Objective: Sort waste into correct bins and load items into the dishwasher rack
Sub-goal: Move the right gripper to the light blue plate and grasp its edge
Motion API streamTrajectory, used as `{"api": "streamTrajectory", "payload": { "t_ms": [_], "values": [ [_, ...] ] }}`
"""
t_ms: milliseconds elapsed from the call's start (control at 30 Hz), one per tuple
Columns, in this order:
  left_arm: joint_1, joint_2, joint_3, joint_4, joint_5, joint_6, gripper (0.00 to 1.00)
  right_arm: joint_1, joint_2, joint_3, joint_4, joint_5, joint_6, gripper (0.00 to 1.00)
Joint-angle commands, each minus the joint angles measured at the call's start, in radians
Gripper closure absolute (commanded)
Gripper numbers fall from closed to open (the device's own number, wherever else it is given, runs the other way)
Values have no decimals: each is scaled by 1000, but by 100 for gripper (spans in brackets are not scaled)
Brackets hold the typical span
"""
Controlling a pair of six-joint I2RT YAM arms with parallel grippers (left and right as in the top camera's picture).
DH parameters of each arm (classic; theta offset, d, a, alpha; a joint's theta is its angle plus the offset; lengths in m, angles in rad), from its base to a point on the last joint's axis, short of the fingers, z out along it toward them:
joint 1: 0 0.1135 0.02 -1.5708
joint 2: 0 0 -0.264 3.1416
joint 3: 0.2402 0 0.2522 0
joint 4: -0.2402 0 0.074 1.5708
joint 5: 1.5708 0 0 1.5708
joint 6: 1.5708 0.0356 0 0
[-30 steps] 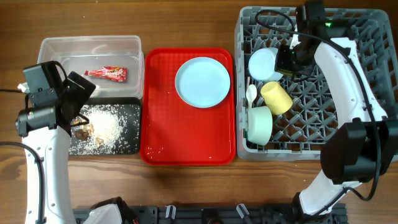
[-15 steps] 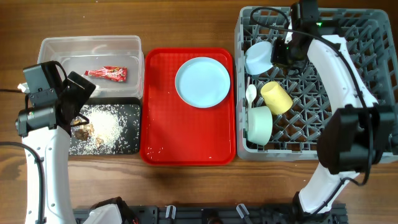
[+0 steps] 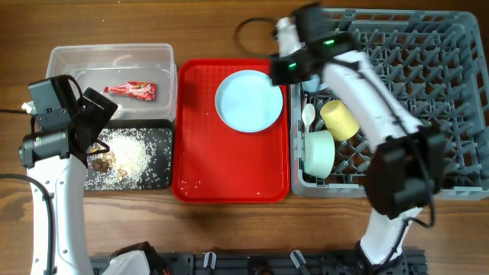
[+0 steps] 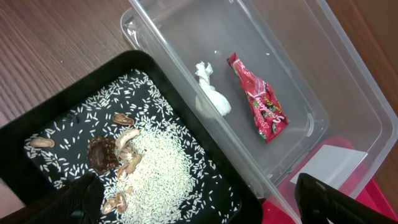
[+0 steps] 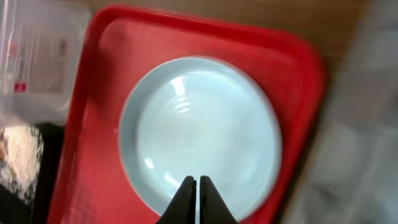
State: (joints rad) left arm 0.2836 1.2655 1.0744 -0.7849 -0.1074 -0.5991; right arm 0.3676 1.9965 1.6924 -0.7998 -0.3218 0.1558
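R arm reaches from the rack side over the red tray's [image 3: 191,153] far-right corner, elbow bent, wrist cam facing down. R gripper [image 5: 196,182] has slim dark fingers pressed together w/ nothing between, above the light-blue plate [image 3: 248,100]. Plate is round, smooth, glossy, flat in the tray's far half. L arm stands upright left of the tray, L gripper [image 4: 198,183] spread wide.

Left of tray:
- **Near end:** matte black tray [image 3: 162,137] w/ loose rice [image 4: 155,162] + brown bits.
- **Far end:** clear tub [image 4: 298,81], thin see-thru plastic, w/ crinkled red wrapper [image 4: 261,102] + crumpled white scrap [image 4: 211,99].

Right of tray: grey grid rack [image 3: 428,46] w/ yellow cup [image 3: 338,119], mint bowl [image 3: 319,151], white spoon [image 3: 308,114].
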Motion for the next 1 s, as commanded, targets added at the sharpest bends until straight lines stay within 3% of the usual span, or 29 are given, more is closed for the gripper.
{"api": "streamTrajectory", "payload": {
  "t_ms": [0,67,167,433,600,700,800,967],
  "values": [
    [5,-8,8,2,-3,16,0,164,88,1,47,135,-21,94],
    [5,-8,8,2,-3,16,0,245,159,1,90,291,39,93],
    [5,-8,8,2,-3,16,0,330,256,1,129,316,115,93],
    [5,-8,8,2,-3,16,0,407,263,2,152,-68,113,89],
    [5,-8,8,2,-3,16,0,331,127,87,63,156,27,85],
    [5,-8,8,2,-3,16,0,271,28,87,-12,304,27,77],
    [5,-8,8,2,-3,16,0,215,45,54,-95,354,27,74],
    [5,-8,8,2,-3,16,0,194,117,3,-80,354,27,70]
  ]
}}
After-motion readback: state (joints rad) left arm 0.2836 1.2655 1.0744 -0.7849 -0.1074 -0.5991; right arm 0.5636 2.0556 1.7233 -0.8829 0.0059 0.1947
